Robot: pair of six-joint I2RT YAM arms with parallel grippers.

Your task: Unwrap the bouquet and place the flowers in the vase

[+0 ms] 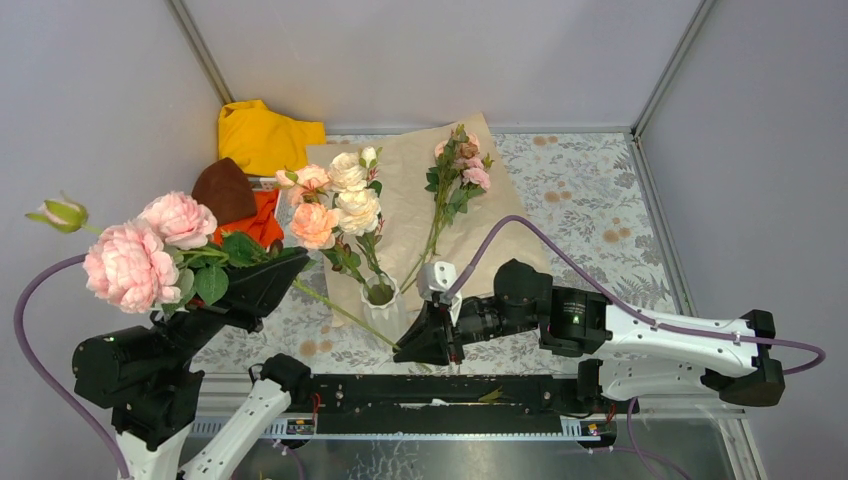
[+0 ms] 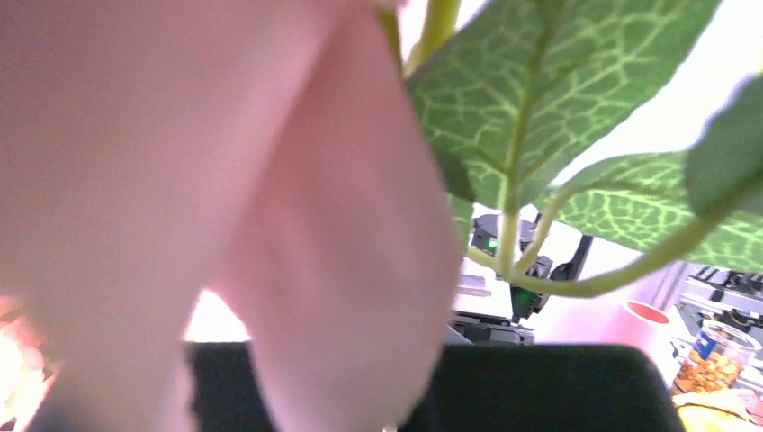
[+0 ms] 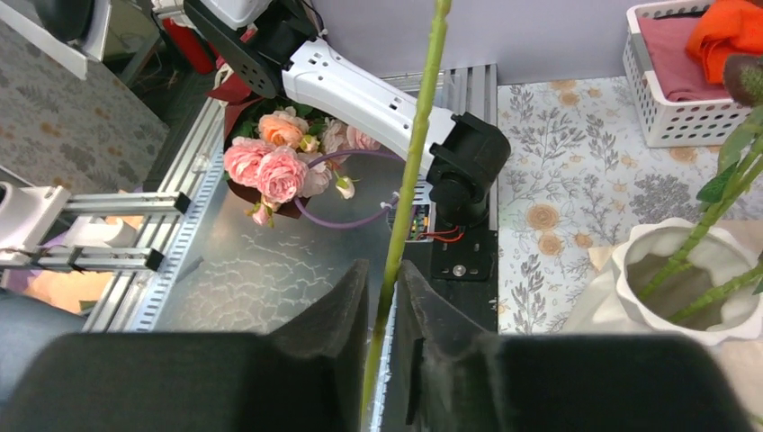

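A long-stemmed flower with two big pink roses [image 1: 135,260] and green leaves hangs over the table's near left. My left gripper [image 1: 295,262] looks shut on its stem [image 1: 345,312] just below the leaves. In the left wrist view a pink petal [image 2: 225,207] and a leaf [image 2: 540,81] hide the jaws. The stem's lower end passes between the fingers of my right gripper [image 1: 405,350] [image 3: 385,297], which stand slightly apart from it. The white ribbed vase [image 1: 380,300] [image 3: 684,288] holds cream and peach roses [image 1: 345,205]. A small pink spray [image 1: 455,175] lies on the spread kraft paper [image 1: 410,200].
A yellow cloth [image 1: 262,135], a brown piece [image 1: 225,190] and an orange cloth [image 1: 262,222] lie at the back left. The metal rail [image 1: 450,390] runs along the near edge. A white basket [image 3: 684,90] and a pink rose bunch [image 3: 279,157] show in the right wrist view.
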